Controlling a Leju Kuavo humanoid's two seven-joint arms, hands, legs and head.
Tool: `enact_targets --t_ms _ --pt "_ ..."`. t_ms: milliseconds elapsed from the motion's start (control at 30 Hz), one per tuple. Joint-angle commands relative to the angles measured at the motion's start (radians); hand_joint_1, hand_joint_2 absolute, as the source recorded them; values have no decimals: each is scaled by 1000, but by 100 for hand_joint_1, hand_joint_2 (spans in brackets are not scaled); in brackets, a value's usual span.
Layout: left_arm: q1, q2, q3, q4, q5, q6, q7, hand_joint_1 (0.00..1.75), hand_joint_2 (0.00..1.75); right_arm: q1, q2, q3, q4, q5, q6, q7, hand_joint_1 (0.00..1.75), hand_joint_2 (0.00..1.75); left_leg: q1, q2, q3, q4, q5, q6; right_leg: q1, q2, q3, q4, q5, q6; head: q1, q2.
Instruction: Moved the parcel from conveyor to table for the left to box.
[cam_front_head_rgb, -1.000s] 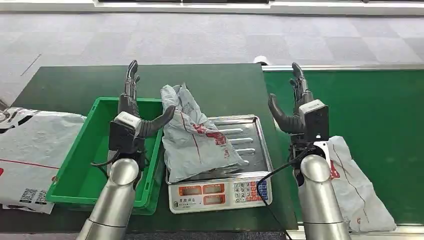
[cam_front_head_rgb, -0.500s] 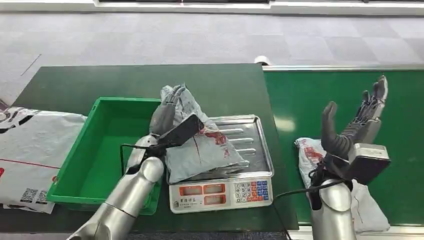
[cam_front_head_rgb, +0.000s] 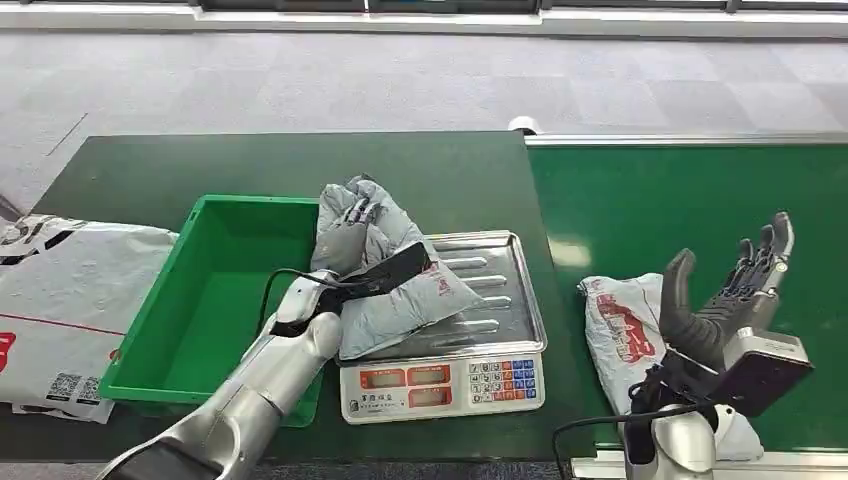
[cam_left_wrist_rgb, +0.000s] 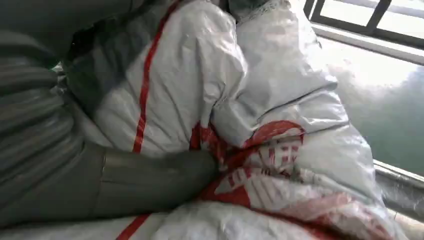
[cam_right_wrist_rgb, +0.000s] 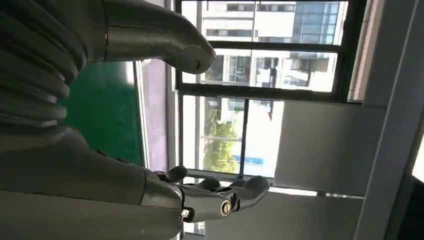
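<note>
A crumpled grey parcel (cam_front_head_rgb: 412, 292) with red print lies on the steel tray of the scale (cam_front_head_rgb: 505, 300). My left hand (cam_front_head_rgb: 345, 245) grips it at the end nearest the green bin, fingers over the top and thumb across the front. Up close in the left wrist view, the thumb (cam_left_wrist_rgb: 150, 180) presses into the parcel (cam_left_wrist_rgb: 260, 125). My right hand (cam_front_head_rgb: 725, 300) hangs open above the conveyor's near edge, fingers spread and holding nothing. In the right wrist view the right hand (cam_right_wrist_rgb: 55, 150) is likewise bare. A second grey parcel (cam_front_head_rgb: 620, 325) lies on the belt just left of it.
An open green bin (cam_front_head_rgb: 215, 290) sits directly left of the scale. A large white mail bag (cam_front_head_rgb: 60, 300) lies at the table's left edge. The green conveyor belt (cam_front_head_rgb: 680, 200) runs along the right side, edged by a metal rail.
My left hand came down from its raised pose and closed around the parcel on the scale. My right arm swung right, off to the conveyor's near side.
</note>
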Motion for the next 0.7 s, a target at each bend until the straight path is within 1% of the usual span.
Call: enact_targets --t_ms 33,100,133,200,233,300,400,500,533,567,633,700 --pt "75 10 75 18 40 -52 -54 175 175 49 51 -54 -29 8 13 12 0 175 -1 1 1 -2 1 0 0 1 1 -1 1 0 0 0" --pt "95 12 82 -22 48 -63 -64 175 175 54 52 -57 -35 8 16 11 0 175 -1 2 -4 -3 1 0 -1 2 1 -2 2 0 0 0" --pt "122 11 106 -83 99 -77 -109 175 175 65 53 -60 -45 6 18 12 0 175 -1 2 -4 -3 1 0 -1 2 2 -2 2 0 0 0" --pt "160 16 131 -189 174 -95 -161 175 175 85 53 -66 -64 3 16 11 0 175 -1 2 -4 -5 2 1 -1 2 1 -4 3 0 0 0" --pt "195 17 164 -297 292 -85 -256 175 175 105 49 -68 -78 1 17 12 0 175 -1 2 0 -3 1 0 -1 2 2 -3 1 0 0 0" --pt "249 52 167 -481 380 -63 -282 175 175 136 49 -74 -91 -10 28 7 0 175 -1 2 4 -4 0 0 -1 2 2 -3 1 0 0 0" --pt "299 80 196 -646 474 1 -333 175 175 145 45 -75 -75 -21 38 -4 0 175 0 4 3 -2 -1 0 0 4 1 -2 0 0 0 0" --pt "305 84 197 -658 479 -3 -331 175 175 140 46 -75 -71 -21 37 -5 0 175 0 6 0 -2 -1 0 0 6 -3 -1 0 -1 0 0" --pt "311 71 216 -676 522 48 -385 175 175 136 42 -71 -63 -26 44 -3 0 175 0 6 -2 -1 -1 -1 0 6 -6 0 0 -1 0 0" --pt "315 73 227 -690 554 77 -417 175 175 131 41 -70 -54 -26 44 -2 0 175 0 5 -3 -1 -1 -1 0 5 -7 -1 0 0 0 0" --pt "329 76 267 -763 629 186 -488 175 175 126 40 -68 -40 -28 44 0 0 175 0 4 -4 -1 -1 0 0 4 -7 -1 0 0 0 0" --pt "323 95 304 -798 649 230 -480 175 175 133 42 -71 -37 -26 39 1 0 175 0 6 -5 -1 -1 0 0 6 -8 -1 0 0 0 0"
